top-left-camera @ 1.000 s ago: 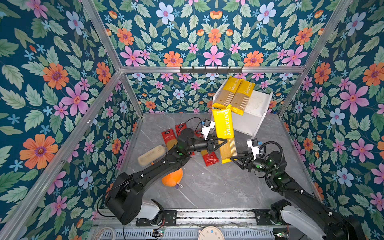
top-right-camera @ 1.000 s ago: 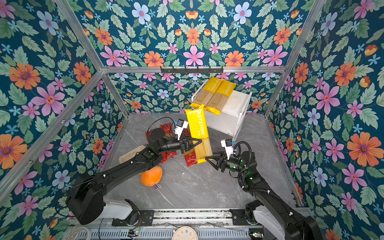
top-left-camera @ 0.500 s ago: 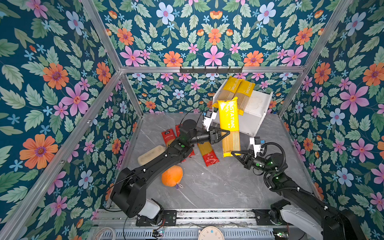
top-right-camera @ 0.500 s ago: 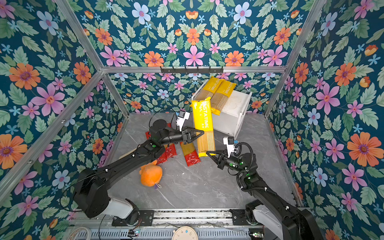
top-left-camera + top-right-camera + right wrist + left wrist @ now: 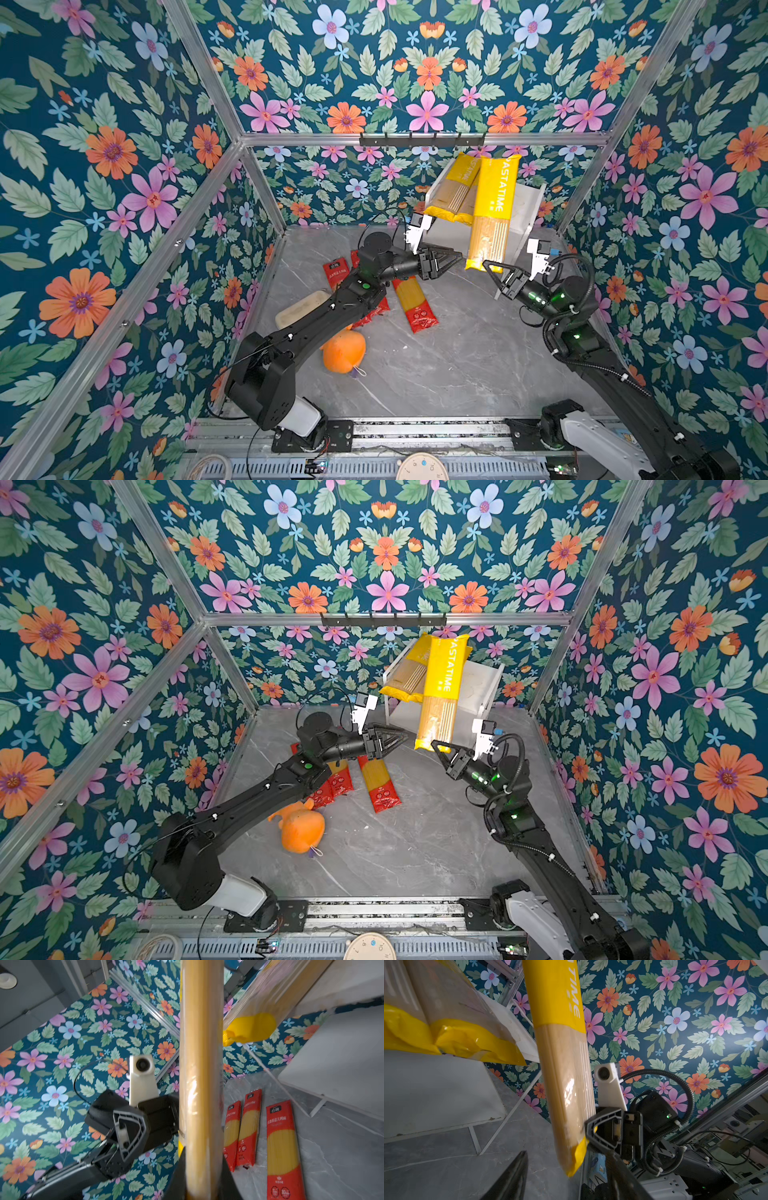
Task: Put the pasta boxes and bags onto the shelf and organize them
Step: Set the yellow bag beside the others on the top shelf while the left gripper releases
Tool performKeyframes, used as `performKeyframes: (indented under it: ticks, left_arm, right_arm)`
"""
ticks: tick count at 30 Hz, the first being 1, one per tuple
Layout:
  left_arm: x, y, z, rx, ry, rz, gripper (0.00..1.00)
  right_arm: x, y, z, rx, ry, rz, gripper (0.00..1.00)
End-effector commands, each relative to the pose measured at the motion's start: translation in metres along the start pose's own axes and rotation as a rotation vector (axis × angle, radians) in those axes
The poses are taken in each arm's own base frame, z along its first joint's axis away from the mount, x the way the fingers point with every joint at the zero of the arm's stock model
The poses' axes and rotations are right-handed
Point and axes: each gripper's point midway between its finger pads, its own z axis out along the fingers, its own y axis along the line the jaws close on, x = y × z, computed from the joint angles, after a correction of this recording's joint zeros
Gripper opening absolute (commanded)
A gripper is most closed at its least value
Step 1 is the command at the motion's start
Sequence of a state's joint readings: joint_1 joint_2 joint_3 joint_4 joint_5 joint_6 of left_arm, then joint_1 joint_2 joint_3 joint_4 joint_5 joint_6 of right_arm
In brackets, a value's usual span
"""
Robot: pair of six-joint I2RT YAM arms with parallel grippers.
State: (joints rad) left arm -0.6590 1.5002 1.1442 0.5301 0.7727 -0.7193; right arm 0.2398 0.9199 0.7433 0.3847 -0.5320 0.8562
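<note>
Tipping threatens the upright yellow pack (image 5: 492,208), grasped only at its lower end by the right hand (image 5: 490,266), with the left hand (image 5: 454,259) released beside it.

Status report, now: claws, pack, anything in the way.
Left claw open beside yellow pack. Right claw shut on its lower end, pack upright before shelf. Two packs on top board; room beside them.

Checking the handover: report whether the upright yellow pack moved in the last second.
Yes: the yellow pack went right and farther back, toward the shelf.
</note>
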Motion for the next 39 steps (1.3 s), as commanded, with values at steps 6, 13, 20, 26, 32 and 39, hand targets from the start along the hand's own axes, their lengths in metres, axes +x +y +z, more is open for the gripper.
performKeyframes:
  ticks: [6,13,20,26,32,39]
  left_arm:
    - [0.019,0.014,-0.013,-0.023,-0.043,-0.044,0.62]
    - [0.044,0.028,-0.023,-0.049,-0.048,-0.109,0.62]
    - [0.057,0.037,-0.029,-0.075,-0.039,-0.132,0.61]
    - [0.062,0.041,-0.029,-0.080,-0.036,-0.142,0.61]
    - [0.066,0.043,-0.030,-0.079,-0.041,-0.160,0.61]
    - [0.072,0.046,-0.030,-0.078,-0.041,-0.183,0.61]
  right_arm:
    - [-0.057,-0.010,0.012,0.134,-0.057,0.125,0.00]
    - [-0.083,-0.025,0.027,0.184,-0.093,0.201,0.00]
    - [-0.085,-0.044,0.030,0.253,-0.117,0.248,0.06]
    - [-0.078,-0.047,0.025,0.276,-0.099,0.260,0.30]
    - [-0.067,-0.054,0.009,0.313,-0.102,0.276,0.39]
    - [-0.065,-0.053,0.005,0.300,-0.116,0.278,0.33]
